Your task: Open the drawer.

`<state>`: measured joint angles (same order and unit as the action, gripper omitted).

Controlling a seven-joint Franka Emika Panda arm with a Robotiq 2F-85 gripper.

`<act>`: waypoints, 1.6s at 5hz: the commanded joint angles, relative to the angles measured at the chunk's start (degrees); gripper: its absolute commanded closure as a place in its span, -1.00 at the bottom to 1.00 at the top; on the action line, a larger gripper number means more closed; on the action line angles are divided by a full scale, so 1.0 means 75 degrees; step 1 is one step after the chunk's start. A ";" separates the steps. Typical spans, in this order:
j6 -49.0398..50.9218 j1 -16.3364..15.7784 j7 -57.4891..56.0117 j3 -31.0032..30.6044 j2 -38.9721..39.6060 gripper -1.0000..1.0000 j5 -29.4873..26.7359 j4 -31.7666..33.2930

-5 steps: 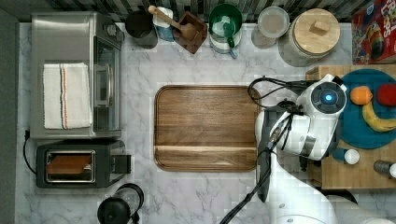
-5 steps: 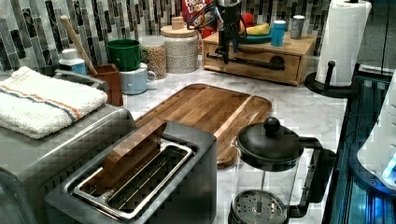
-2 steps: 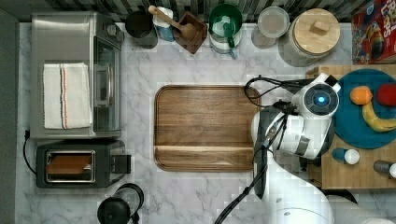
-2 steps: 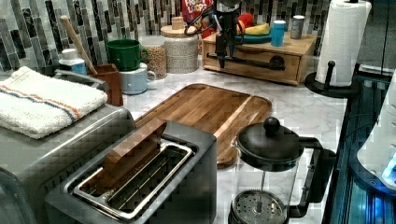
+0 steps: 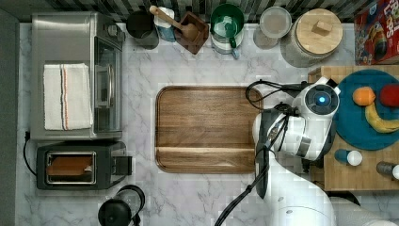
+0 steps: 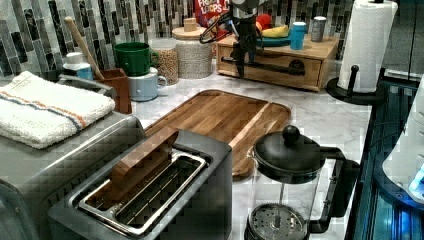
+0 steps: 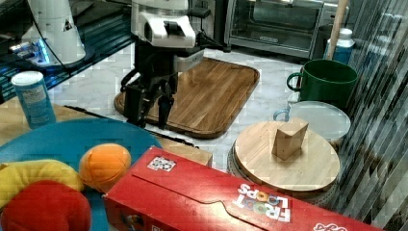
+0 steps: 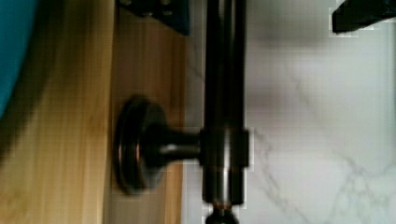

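black bar handle (image 8: 224, 93) runs between the spread fingers of the pincer (image 7: 150, 108), upper centre of the left view, on the drawer (image 6: 272, 67) at the counter's (image 6: 320, 115) far end. reach done; next, it must clamp and pull outward.

Light wooden drawer (image 6: 280, 62) — shut, flush in its box — with long black bar handle (image 8: 225, 102) across the front.
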<state>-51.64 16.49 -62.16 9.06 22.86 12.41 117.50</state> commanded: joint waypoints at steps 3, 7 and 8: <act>0.0573 -0.0502 0.0428 -0.0949 -0.0446 -1.00 -0.0964 0.0235; 0.0522 -0.1590 0.2060 -0.1394 -0.0803 -1.00 -0.0799 0.0842; 0.0628 -0.1586 0.2233 -0.1680 -0.1066 -1.00 -0.1092 0.1067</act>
<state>-48.37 11.89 -49.63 2.30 19.42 8.04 122.20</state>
